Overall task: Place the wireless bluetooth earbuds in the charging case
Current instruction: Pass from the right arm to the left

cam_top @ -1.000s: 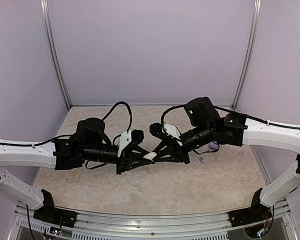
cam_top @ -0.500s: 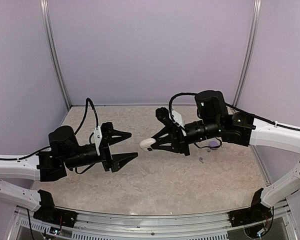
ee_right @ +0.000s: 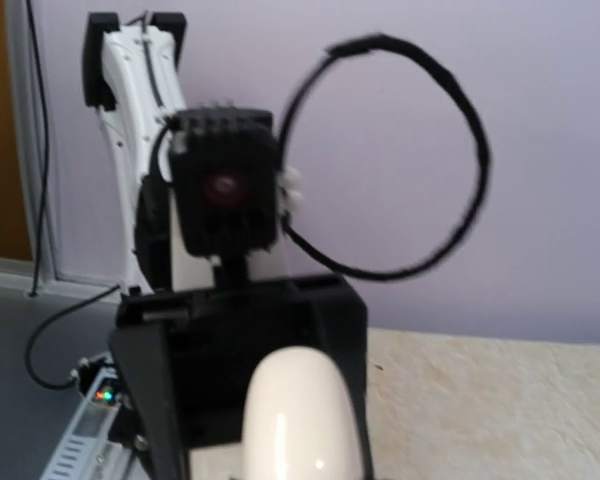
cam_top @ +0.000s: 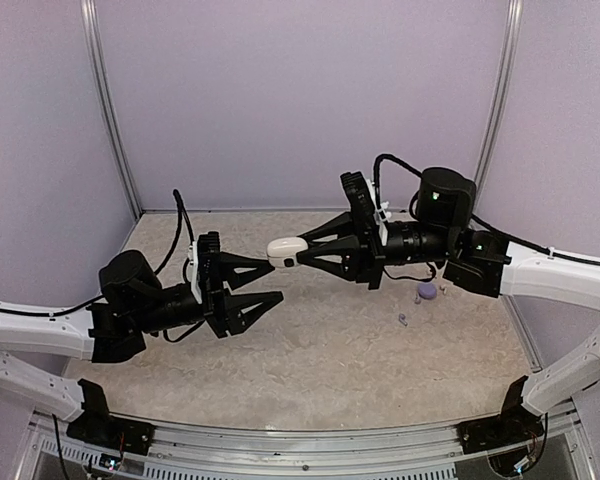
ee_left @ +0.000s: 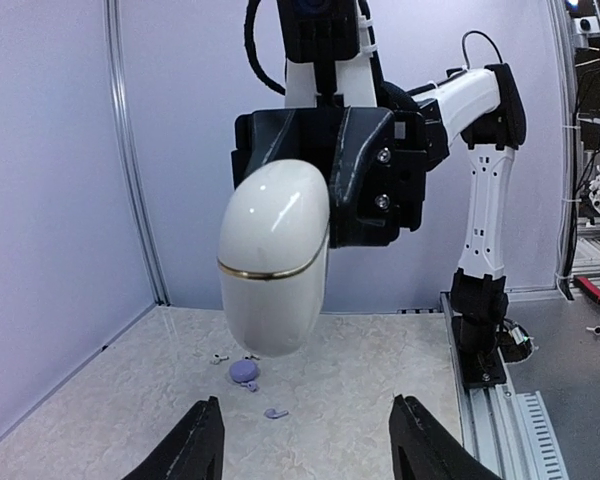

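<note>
— Far along?
— Hardly begun. At left, the left gripper (cam_top: 271, 283) spread wide, empty, hovering above the table (cam_top: 320, 370).
— And in the middle?
— Up in the air, the charging case (cam_top: 284, 250), pinched at the tips of the right gripper (cam_top: 302, 251). Lid shut, judging by the unbroken gold seam in the left wrist view.
— Farther right?
— Down on the table, the earbuds (cam_top: 404, 320): tiny pieces beside a rounded lilac lump (cam_top: 426, 292), well apart from the case. Probably none inside. Left to do: open the lid, pick up each, seat both.
</note>
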Controlling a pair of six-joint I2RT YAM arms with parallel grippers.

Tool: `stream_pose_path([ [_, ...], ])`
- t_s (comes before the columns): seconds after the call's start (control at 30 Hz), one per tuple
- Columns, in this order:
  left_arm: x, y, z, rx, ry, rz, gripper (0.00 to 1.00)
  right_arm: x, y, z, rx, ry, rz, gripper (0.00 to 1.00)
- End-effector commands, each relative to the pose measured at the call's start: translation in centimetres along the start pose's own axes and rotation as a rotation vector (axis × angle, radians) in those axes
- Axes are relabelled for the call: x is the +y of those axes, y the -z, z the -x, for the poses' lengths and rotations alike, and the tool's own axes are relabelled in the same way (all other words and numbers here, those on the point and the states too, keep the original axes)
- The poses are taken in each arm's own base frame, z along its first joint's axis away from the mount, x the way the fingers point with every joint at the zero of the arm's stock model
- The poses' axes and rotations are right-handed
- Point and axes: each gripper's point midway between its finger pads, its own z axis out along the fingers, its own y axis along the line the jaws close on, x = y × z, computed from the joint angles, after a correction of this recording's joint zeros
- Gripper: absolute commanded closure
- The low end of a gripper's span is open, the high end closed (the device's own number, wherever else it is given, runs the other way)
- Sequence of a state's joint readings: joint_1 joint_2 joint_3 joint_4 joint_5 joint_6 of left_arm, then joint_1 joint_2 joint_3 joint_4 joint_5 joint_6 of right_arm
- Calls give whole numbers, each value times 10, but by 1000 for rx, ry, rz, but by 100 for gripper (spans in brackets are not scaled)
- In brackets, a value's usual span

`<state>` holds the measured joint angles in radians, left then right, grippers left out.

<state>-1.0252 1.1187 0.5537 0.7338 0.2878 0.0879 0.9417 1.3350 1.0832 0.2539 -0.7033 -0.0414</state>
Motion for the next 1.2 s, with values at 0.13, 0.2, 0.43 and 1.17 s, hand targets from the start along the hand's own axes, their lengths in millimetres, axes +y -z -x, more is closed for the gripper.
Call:
stream_pose_path([
  [0.13,-6,-14,37,-131,16,-39,50,12,-9,4,-46,-4,72,100],
  [0.2,-9,-16,36,-130,8,-46,53,11,-10,3,-43,-7,71,100],
  [0.43,-12,-17,41,-171,14,-45,60,13,-12,3,-55,-38,77,100],
  [1.17,-14,-22,40,-199,35,-31,70,17,-9,5,-83,-50,66,100],
])
